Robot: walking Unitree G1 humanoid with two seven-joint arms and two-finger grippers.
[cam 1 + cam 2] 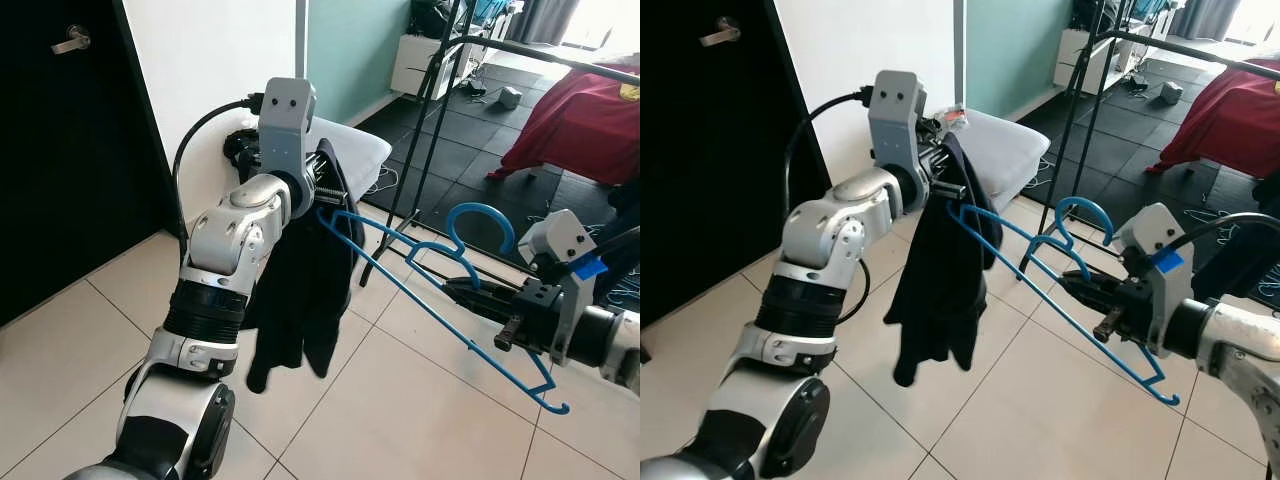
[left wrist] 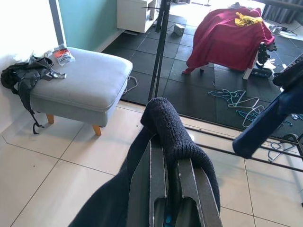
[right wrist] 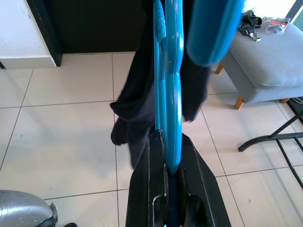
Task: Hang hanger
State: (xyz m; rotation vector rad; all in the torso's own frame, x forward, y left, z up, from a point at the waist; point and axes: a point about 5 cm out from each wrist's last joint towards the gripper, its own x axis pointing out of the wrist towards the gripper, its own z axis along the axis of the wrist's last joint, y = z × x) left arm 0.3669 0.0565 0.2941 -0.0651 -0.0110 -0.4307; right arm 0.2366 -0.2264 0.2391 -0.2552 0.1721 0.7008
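The left gripper [image 1: 322,188] is raised at chest height with its two black fingers [image 2: 156,177] pressed together on a dark knitted garment [image 1: 300,290], which drapes over them and hangs down toward the tiled floor [image 1: 90,350]. The right gripper [image 1: 462,290] reaches in from the right, its fingers clamped on the blue hanger [image 1: 420,290] near the base of the hook. The hanger lies tilted in the air between the two arms; its far end touches the garment just beside the left gripper, and its curved hook [image 1: 480,225] points up. Behind stands a black clothes rack [image 1: 440,90], a grey footstool [image 2: 80,80] by the wall, and a red cloth [image 1: 580,125] over a seat further back
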